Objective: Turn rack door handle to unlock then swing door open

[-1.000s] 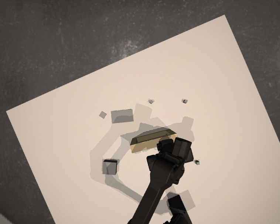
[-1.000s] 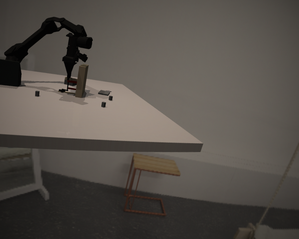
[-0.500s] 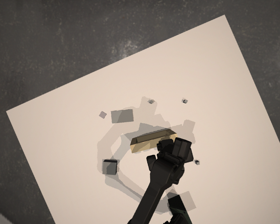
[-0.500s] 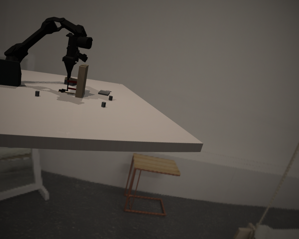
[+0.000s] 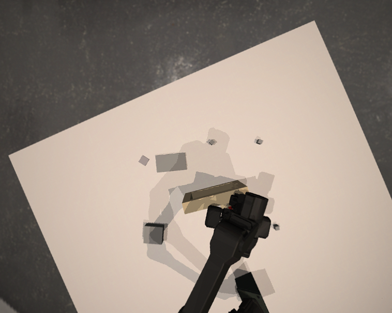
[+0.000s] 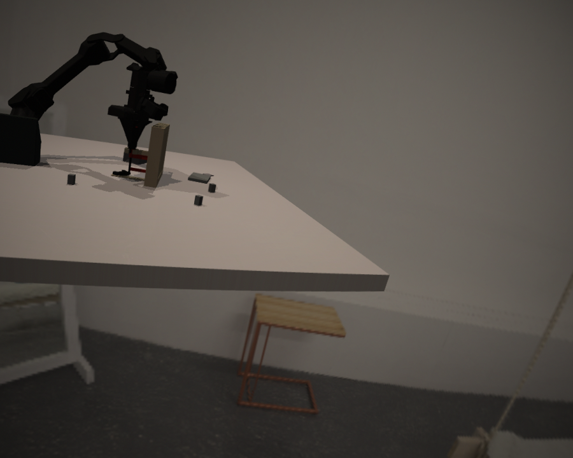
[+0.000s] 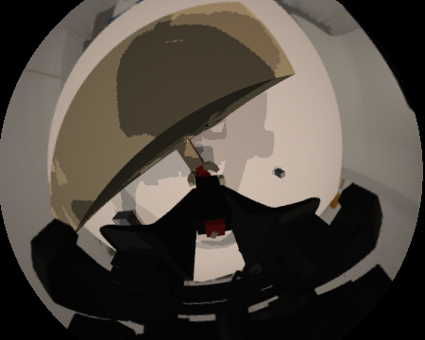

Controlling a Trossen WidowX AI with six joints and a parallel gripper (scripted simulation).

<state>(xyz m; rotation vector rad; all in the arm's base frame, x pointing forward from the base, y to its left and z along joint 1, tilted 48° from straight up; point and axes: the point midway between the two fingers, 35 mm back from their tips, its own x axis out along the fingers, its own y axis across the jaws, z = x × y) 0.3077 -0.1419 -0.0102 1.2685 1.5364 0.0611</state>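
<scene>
The tan rack (image 5: 198, 205) (image 6: 156, 155) (image 7: 90, 104) stands upright on the table, its door side facing the arm. No gap shows between door and frame, though the arm covers part of that side. The upright handle (image 6: 130, 163) is a thin dark bar in front of the door, with red parts beside it. My gripper (image 6: 132, 145) (image 7: 208, 190) points down and is shut on the handle's upper part. In the wrist view the rack lies slanted across the picture. In the top view the arm hides the fingertips. How far the handle is turned cannot be told.
A dark box (image 5: 154, 233) (image 7: 125, 217) lies left of the rack in the top view. A flat grey slab (image 5: 170, 162) (image 6: 199, 178) and small cubes (image 5: 211, 142) (image 5: 258, 141) lie behind it. Another small cube (image 5: 276, 226) (image 6: 70, 179) (image 7: 280, 172) lies right of the gripper.
</scene>
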